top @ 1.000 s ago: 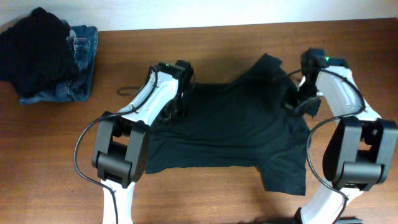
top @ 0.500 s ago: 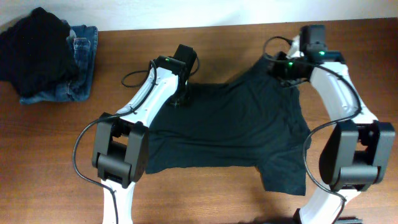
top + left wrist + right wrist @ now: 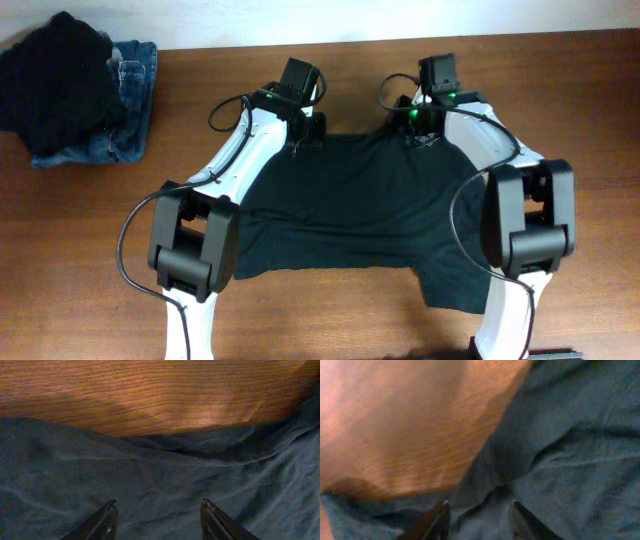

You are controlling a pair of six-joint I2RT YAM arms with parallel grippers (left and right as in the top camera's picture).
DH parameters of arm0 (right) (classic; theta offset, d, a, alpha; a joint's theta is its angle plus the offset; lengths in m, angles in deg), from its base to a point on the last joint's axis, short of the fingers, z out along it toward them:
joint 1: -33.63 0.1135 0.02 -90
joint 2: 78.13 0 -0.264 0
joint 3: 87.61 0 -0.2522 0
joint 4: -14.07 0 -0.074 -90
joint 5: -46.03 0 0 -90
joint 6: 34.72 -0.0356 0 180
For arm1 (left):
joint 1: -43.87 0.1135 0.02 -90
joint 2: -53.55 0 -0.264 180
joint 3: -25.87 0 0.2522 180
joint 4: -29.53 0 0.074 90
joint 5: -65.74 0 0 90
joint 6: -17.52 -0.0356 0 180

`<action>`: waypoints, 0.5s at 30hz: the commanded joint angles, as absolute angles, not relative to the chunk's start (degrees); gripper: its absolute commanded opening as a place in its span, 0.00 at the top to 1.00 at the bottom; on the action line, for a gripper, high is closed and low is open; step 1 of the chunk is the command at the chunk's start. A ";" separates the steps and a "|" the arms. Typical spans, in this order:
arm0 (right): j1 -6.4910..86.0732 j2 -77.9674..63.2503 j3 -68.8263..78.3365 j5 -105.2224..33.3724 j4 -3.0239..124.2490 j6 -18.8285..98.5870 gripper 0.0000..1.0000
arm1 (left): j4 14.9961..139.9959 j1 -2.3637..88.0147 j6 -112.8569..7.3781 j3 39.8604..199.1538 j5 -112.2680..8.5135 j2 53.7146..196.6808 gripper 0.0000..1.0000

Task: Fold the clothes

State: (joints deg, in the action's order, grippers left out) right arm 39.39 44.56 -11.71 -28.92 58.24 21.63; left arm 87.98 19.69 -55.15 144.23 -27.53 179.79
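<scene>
**Both grippers parted over the T-shirt's far edge**

Well off to the outer side of the left gripper [image 3: 304, 138] lie a heap of black cloth [image 3: 58, 75] and blue jeans [image 3: 135, 95]. This gripper's fingers [image 3: 106, 520] stand apart, holding nothing, just above the dark T-shirt [image 3: 370, 205]. The shirt's edge lies just ahead of the tips, with bare table [image 3: 150, 390] beyond. The shirt spreads flat between both grippers. The right gripper [image 3: 425, 135] is likewise parted over a crease. Its view is blurred, so whether it touches the cloth is unclear.
</scene>
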 commanded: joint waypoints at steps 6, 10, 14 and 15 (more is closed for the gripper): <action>40.06 45.46 -12.15 -29.18 58.11 21.30 0.78 | 91.43 19.65 -55.44 144.77 -30.46 186.47 0.49; 40.33 45.50 -12.13 -29.23 58.37 21.32 0.80 | 92.00 19.71 -55.44 144.80 -32.03 186.89 0.49; 41.31 46.03 -12.13 -29.23 57.41 21.30 0.80 | 92.85 19.71 -55.44 144.80 -33.19 186.89 0.49; 41.68 46.09 -12.13 -29.23 57.02 21.30 0.80 | 93.24 19.71 -55.44 144.80 -33.63 186.89 0.49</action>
